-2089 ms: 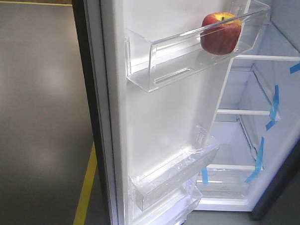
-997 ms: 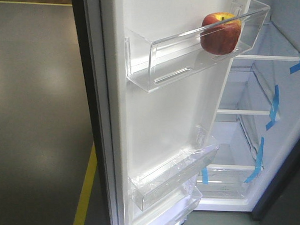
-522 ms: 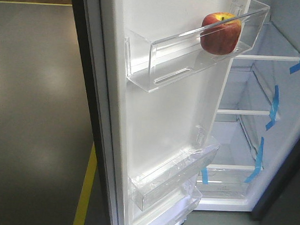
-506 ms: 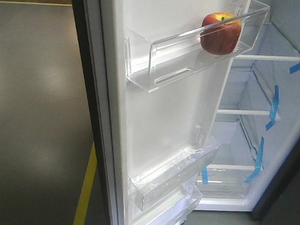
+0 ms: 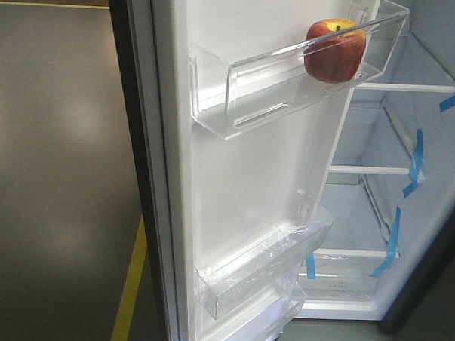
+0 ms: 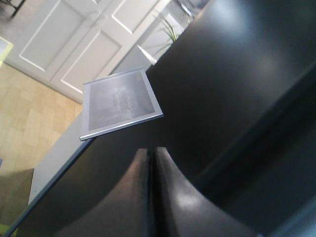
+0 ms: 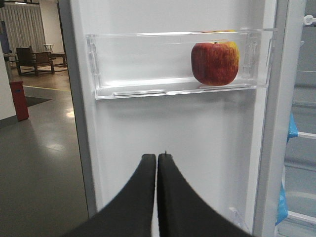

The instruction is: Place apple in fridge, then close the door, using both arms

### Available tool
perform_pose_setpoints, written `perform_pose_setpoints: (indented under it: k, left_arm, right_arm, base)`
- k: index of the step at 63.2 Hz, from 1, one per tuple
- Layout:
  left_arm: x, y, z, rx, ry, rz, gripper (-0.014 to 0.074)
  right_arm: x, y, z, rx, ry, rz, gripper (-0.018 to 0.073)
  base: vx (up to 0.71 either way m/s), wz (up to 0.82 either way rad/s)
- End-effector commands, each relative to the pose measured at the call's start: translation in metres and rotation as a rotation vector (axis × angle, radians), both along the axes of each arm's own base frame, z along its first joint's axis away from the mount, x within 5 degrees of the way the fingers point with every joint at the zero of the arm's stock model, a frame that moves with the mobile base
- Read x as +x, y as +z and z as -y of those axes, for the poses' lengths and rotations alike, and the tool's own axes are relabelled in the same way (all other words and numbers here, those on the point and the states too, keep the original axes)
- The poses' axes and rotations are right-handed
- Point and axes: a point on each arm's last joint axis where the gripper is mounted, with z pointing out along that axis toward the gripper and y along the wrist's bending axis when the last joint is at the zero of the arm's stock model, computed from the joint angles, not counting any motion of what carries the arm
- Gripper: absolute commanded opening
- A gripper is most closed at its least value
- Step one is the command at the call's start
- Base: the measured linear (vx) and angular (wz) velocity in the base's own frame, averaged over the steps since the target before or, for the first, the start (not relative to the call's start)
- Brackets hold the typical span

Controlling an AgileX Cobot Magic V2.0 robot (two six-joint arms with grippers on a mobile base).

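The red apple [image 5: 334, 52] [image 7: 215, 63] rests in the upper clear bin [image 5: 238, 103] [image 7: 123, 74] on the white inside of the open door [image 5: 249, 194] [image 7: 173, 133]. To the right, the fridge [image 5: 376, 222] shows white walls, glass shelves and blue tape strips. My right gripper [image 7: 157, 157] is shut and empty, pointing at the door's inner panel below the bin. My left gripper [image 6: 150, 152] is shut with nothing in it, close to the door's dark grey outer face [image 6: 232, 94]. No arm shows in the front view.
A grey floor with a yellow line [image 5: 129, 287] lies left of the door. Lower clear bins [image 5: 261, 270] sit on the door. In the left wrist view, a grey panel [image 6: 118, 103] is on the dark face, and white cupboard doors [image 6: 74, 44] stand behind.
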Motion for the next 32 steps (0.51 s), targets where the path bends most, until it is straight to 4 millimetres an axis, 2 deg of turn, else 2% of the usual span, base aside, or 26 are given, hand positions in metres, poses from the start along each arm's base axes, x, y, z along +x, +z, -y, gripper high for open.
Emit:
perform_pose_setpoints:
  k: [1,8,15,32]
  left_arm:
    - [0.025,0.024,0.003,-0.003,-0.033,0.034,0.0010]
    - [0.057,0.031,0.011,-0.088,-0.121,0.006,0.0034]
    - [0.079,0.036,0.017,-0.182,-0.194,-0.001,0.0080]
    - [0.113,0.029,0.028,-0.371,-0.366,0.019,0.0266]
  right_arm:
    - [0.000,0.010,0.001,0.041,-0.013,0.028,-0.0003]
    - [0.000,0.009,0.000,0.036,-0.001,0.018,-0.0003]
    - [-0.001,0.009,0.000,0.034,0.003,0.015,-0.0003]
    - [-0.001,0.007,-0.002,0.025,0.023,-0.001,-0.0003]
  base:
    - [0.00,0.00]
    - [0.00,0.00]
    - [0.00,0.00]
    - [0.00,0.00]
